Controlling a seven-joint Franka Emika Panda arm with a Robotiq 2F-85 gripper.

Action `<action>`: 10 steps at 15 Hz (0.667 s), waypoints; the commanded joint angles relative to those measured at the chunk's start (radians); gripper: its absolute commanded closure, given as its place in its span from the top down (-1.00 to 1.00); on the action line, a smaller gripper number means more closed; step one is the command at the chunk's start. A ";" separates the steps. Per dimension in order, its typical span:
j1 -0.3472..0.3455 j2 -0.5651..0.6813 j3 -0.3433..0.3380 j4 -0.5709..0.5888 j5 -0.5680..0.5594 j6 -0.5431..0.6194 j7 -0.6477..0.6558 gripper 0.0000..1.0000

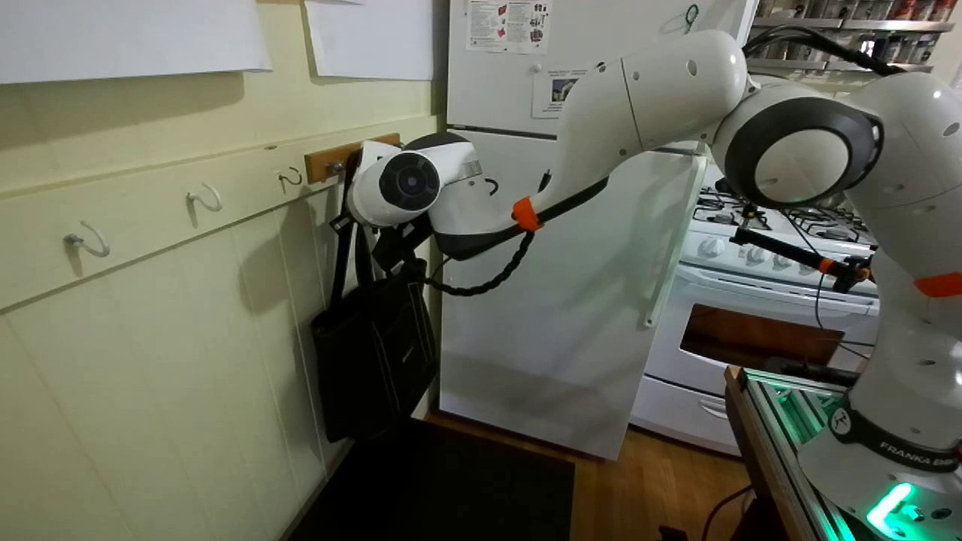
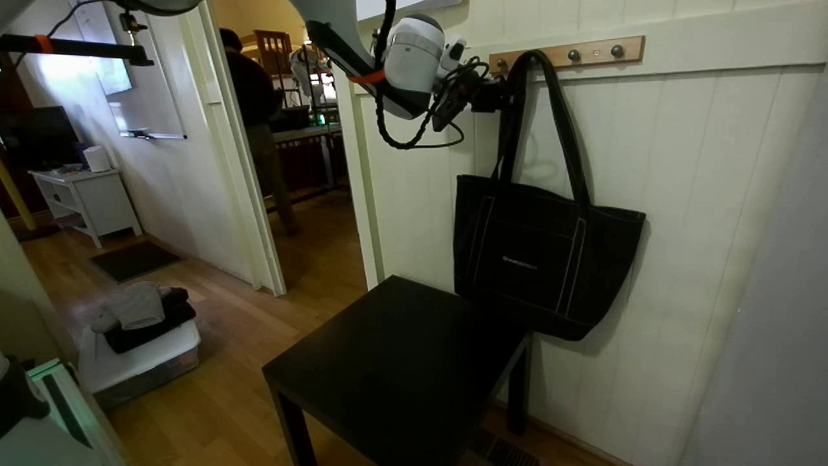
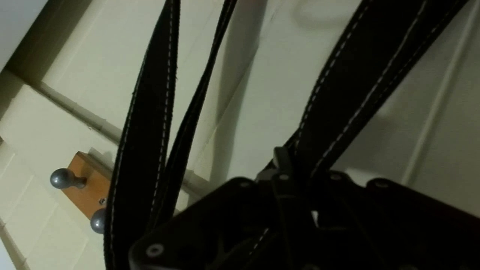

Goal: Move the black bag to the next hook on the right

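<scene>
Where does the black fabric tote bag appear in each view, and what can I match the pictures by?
In an exterior view: the black fabric tote bag hangs left of centre, its body mostly in the lower half.
In an exterior view: the bag hangs right of centre, at mid-height.
In the wrist view: only its white-stitched black straps show, left of centre and upper right.
Shared by all: the brown wooden knob rail.

Matt cloth bag (image 2: 537,272), smooth wooden rail (image 2: 587,55), softly gleaming metal knobs (image 3: 63,178).
</scene>
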 commanded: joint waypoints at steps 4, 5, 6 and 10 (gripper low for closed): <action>-0.010 -0.013 0.003 -0.001 -0.035 -0.022 0.044 0.38; -0.011 -0.011 0.001 0.004 -0.038 -0.020 0.053 0.51; -0.013 -0.008 0.000 0.009 -0.039 -0.018 0.062 0.69; -0.025 0.013 0.006 0.043 -0.038 -0.009 0.072 1.00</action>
